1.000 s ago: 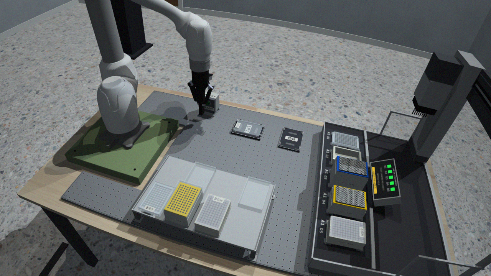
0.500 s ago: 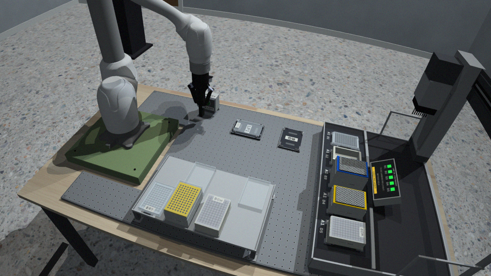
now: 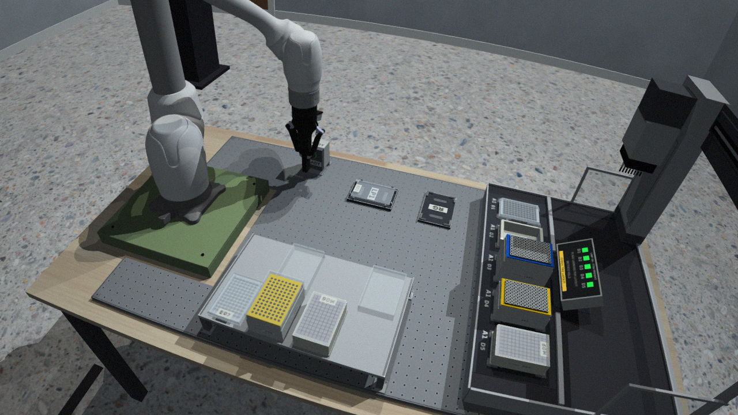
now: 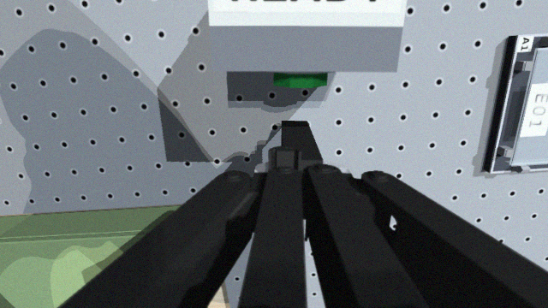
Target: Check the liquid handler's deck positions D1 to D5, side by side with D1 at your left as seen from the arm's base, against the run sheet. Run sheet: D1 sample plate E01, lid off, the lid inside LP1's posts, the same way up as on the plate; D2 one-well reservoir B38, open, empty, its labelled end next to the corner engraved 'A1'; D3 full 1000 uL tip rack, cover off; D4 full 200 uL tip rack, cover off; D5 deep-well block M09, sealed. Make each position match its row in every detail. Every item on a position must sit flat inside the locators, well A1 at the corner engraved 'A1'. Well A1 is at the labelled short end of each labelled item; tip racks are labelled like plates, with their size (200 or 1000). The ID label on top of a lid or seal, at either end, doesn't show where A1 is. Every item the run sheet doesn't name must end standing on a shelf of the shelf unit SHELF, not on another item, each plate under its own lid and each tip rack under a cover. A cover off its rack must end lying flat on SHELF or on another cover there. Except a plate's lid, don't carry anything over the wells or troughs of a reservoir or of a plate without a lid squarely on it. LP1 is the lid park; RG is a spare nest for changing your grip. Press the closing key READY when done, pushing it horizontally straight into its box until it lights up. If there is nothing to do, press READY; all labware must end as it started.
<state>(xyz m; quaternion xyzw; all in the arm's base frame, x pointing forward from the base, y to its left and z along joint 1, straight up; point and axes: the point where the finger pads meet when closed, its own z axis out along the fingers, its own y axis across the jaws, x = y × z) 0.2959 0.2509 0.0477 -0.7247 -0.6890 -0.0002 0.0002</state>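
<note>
My gripper (image 3: 308, 163) is shut and empty, low over the perforated plate, right in front of the READY key box (image 3: 322, 153). In the wrist view the fingertips (image 4: 294, 128) point at the box (image 4: 306, 13), whose green key (image 4: 300, 79) sits a short gap ahead, apart from them. The lid labelled E01 lies in the lid park LP1 (image 3: 372, 193), also at the wrist view's right edge (image 4: 520, 107). The deck holds a plate at D1 (image 3: 518, 210), a reservoir at D2 (image 3: 521, 229), a blue-rimmed tip rack at D3 (image 3: 529, 251), a yellow-rimmed tip rack at D4 (image 3: 525, 297) and a sealed block at D5 (image 3: 521, 346).
The spare nest RG (image 3: 435, 211) is right of LP1. SHELF (image 3: 306, 303) at the front holds a lidded plate, a yellow tip rack, a sealed block and two clear covers. A status panel (image 3: 579, 272) shows green lights. The arm's green base (image 3: 181, 222) lies to my left.
</note>
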